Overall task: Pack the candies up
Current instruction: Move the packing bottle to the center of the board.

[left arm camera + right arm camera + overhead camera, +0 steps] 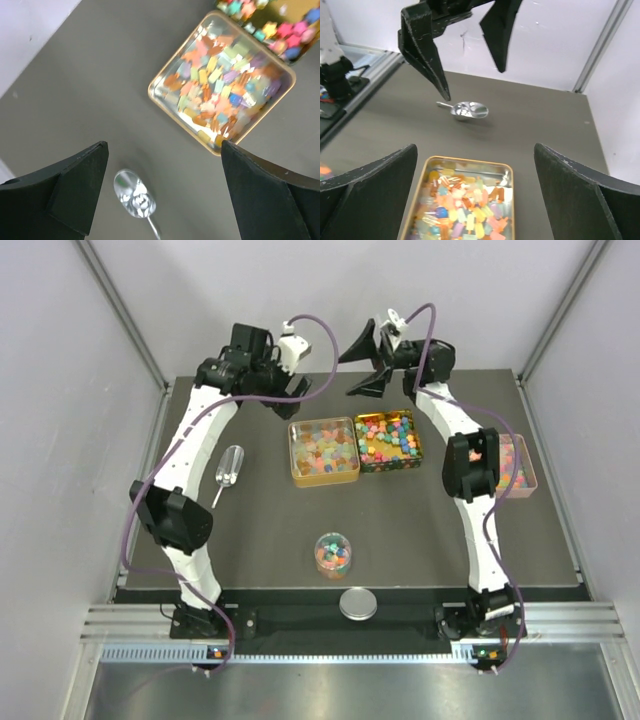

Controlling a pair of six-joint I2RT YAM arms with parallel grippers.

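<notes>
1. Both arms are up over the far half of the table [260,530], leaning in toward each other.
2. The left gripper [297,388] has its fingers spread wide with nothing between them. Its wrist view looks down at a slant past them at a tin of candies and a scoop.
3. Same for the right gripper [368,368]: jaws wide apart and empty, hanging above the back edge of the tins.
4. The candies [322,448] are spread over four spots. Most of the pale, translucent ones fill a square gold-rimmed tin [159,98] in the middle of the table.
5. Right up against that tin's right side is a gold-lined tin [416,454] holding brighter pieces in pink, yellow, blue and green.
6. A pink tray [529,483] at the right edge holds more candy, but it's half hidden behind the right arm.
7. Closer to the front stands a clear jar [333,553], open on top, with a mixed-colour batch inside.
8. The round silver lid [357,603] lies flat just in front of the jar, at the near edge.
9. A small scoop [229,468] lies left of the gold-rimmed tin, well apart from it, beside the left arm.
</notes>
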